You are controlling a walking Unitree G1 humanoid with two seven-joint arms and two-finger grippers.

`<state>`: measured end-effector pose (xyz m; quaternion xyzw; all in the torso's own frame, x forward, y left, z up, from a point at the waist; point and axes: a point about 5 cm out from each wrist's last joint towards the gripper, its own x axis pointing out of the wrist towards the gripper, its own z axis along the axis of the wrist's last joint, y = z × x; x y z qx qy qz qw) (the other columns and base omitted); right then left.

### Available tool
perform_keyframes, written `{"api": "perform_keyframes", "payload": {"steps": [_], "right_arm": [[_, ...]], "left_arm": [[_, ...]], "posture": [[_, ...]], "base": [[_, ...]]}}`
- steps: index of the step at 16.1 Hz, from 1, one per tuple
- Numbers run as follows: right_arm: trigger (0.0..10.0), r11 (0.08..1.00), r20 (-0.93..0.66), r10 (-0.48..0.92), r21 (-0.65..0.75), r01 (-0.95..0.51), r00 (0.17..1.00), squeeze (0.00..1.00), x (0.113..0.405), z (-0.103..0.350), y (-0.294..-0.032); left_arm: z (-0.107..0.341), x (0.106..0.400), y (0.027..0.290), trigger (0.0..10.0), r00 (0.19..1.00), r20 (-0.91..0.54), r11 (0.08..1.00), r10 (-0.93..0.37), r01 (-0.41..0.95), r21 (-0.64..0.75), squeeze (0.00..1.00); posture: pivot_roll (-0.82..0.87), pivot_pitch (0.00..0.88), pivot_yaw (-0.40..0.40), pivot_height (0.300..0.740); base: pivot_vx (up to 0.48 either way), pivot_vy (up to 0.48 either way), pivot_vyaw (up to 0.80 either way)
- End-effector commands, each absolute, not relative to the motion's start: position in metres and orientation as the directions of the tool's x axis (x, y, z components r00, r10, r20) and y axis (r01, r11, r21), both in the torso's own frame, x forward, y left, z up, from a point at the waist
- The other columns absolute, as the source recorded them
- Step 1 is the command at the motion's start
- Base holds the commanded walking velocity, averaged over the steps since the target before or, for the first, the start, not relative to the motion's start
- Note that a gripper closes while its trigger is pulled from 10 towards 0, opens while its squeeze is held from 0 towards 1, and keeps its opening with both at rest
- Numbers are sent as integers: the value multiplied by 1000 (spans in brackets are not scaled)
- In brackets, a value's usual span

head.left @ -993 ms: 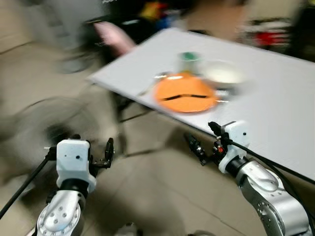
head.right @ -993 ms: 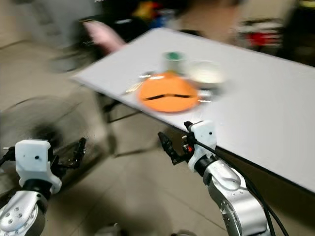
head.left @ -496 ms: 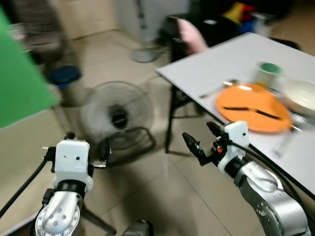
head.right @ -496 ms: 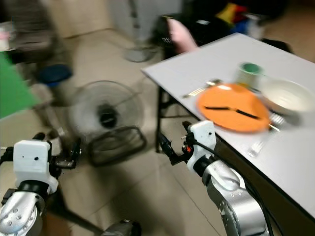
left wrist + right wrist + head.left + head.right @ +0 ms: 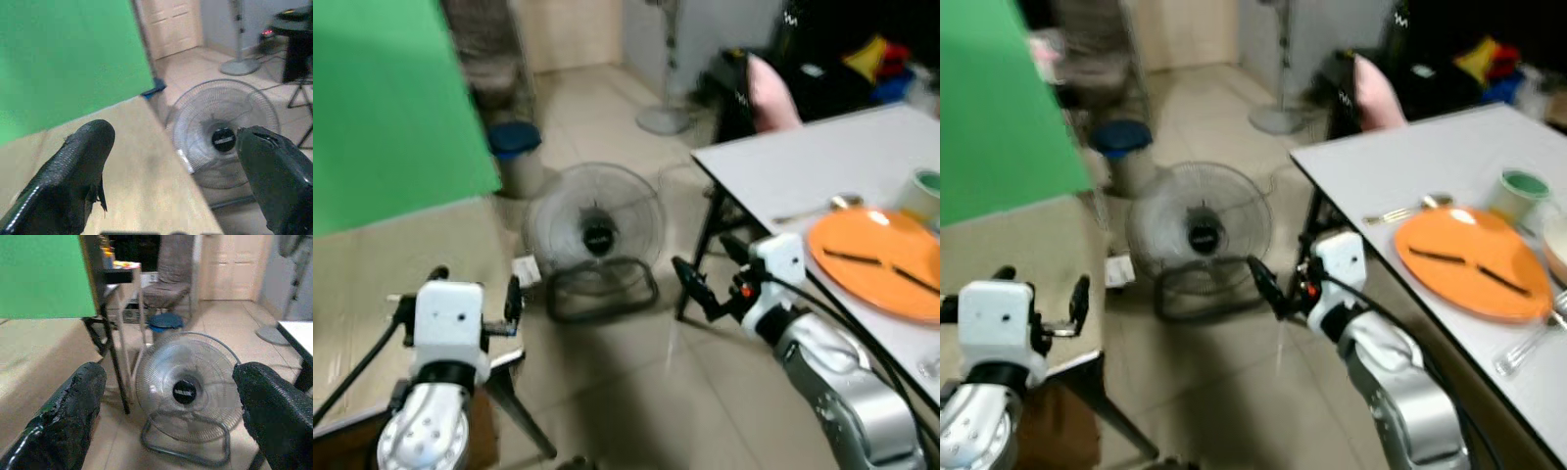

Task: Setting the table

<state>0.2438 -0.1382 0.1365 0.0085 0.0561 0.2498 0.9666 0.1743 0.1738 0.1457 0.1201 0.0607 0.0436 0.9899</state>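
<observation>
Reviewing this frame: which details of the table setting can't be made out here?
- Bowl: cut off by the right eye view's right edge.
- Dark sticks on the orange plate: too blurred to identify.
- Cutlery beside the plate: motion blur hides whether fork or spoon.
- Green-topped cup: contents too small.
- White table: far side cut off.

Even, soft indoor light; glare on the orange plate. Head views are smeared by motion blur, worst on the green screen [image 5: 391,108] and table [image 5: 1410,166]. Faint shadow darkens the floor [image 5: 636,392]. Wrist views are sharper; near fingers [image 5: 63,421] lie out of focus.
</observation>
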Motion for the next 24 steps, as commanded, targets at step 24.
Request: {"api": "perform_keyframes", "payload": {"steps": [24], "right_arm": [[10000, 933, -163, 359, 82, -350, 919, 1000, 249, 132, -139]], "left_arm": [[185, 183, 188, 10000, 995, 7, 947, 95, -93, 308, 0]], "posture": [[19, 49, -4, 740]], "base": [[0, 219, 234]]}}
